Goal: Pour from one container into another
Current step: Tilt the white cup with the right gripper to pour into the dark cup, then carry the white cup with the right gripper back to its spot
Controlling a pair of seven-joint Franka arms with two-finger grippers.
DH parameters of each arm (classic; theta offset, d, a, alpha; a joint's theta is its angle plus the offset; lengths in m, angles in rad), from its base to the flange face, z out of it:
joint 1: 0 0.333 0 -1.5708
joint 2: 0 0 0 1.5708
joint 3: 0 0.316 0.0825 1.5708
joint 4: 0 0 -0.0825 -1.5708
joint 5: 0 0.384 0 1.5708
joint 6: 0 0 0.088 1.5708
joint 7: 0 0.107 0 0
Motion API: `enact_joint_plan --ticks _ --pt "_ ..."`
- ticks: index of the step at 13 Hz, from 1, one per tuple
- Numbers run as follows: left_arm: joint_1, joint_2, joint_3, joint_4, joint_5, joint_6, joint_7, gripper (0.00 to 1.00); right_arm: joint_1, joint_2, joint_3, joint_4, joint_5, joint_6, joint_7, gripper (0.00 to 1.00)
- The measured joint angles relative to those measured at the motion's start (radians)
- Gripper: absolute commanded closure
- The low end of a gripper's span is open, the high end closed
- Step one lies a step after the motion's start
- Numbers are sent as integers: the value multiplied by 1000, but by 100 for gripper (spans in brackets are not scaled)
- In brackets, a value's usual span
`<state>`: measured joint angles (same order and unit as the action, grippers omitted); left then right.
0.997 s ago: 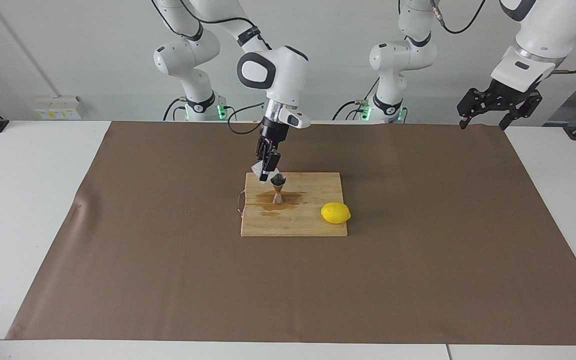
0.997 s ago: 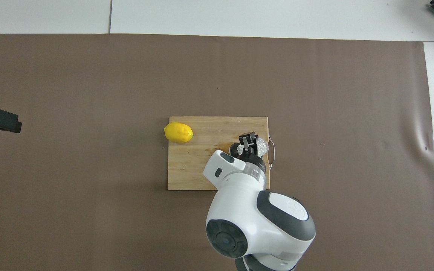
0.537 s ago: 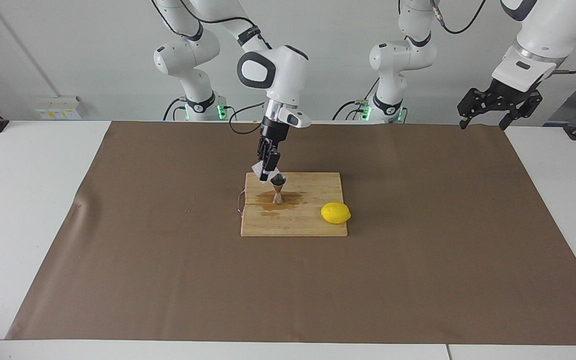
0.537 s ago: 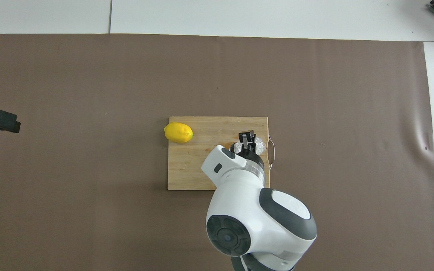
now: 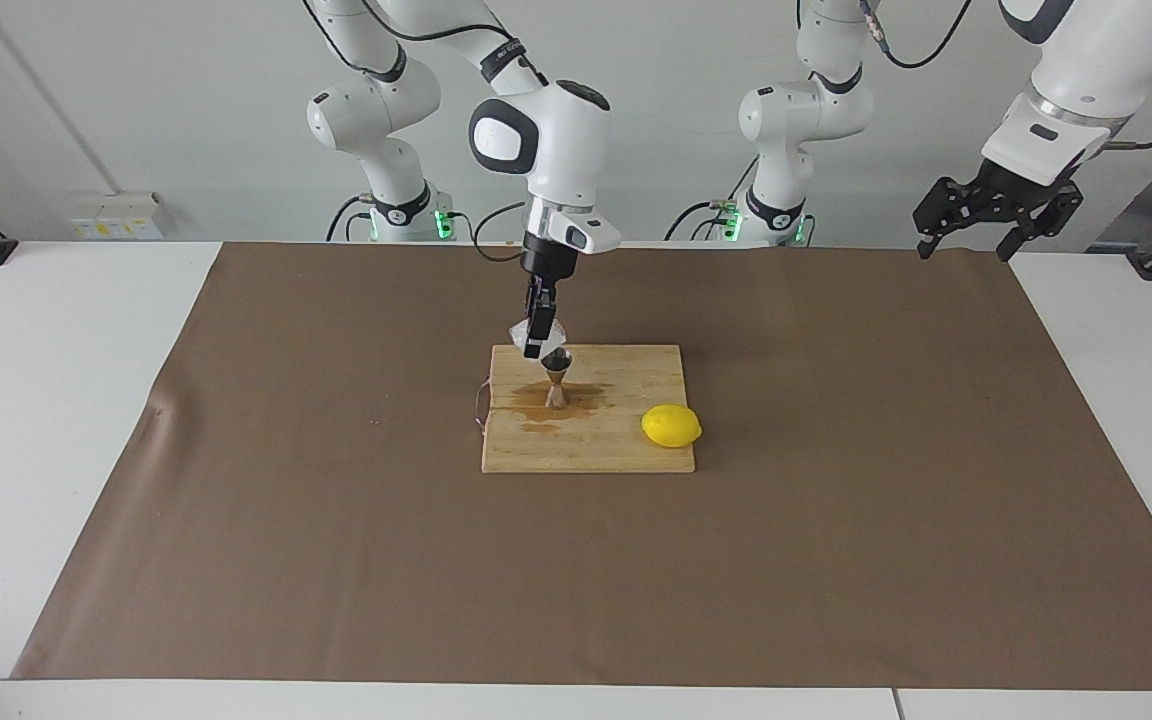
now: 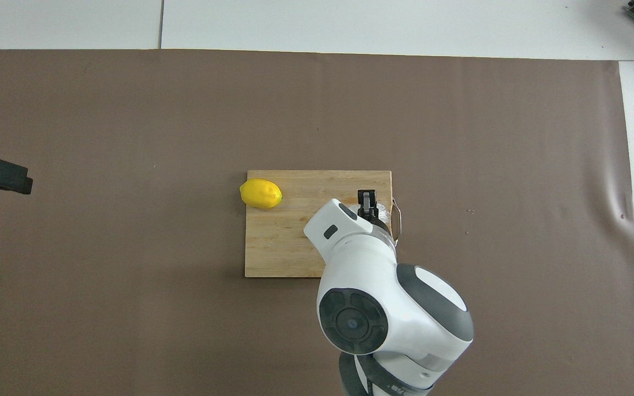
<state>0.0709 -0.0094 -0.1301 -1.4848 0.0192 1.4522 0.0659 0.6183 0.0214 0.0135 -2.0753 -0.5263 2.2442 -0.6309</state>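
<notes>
the small ribbed clear glass cup [image 5: 524,334], pinched in the right gripper [image 5: 536,338], now hangs more upright over the steel hourglass jigger [image 5: 556,378] on the stained wooden board [image 5: 626,440]; brown paper [image 5: 836,520] covers the white table [image 5: 56,400]. the left gripper [image 5: 971,228] waits spread open.

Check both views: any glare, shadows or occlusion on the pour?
Facing view: even light, soft shadows; the glass cup in the right gripper reads pale above the jigger. Overhead view: the right arm's wrist hides the jigger and most of the cup; the left gripper waits, raised.
</notes>
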Motion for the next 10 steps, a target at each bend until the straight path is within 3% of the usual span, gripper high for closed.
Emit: enact_joint_plan --ticks 10 --pt "-1 -9 -7 1 0 0 0 0 -187 8 -1 1 419 62 -371 97"
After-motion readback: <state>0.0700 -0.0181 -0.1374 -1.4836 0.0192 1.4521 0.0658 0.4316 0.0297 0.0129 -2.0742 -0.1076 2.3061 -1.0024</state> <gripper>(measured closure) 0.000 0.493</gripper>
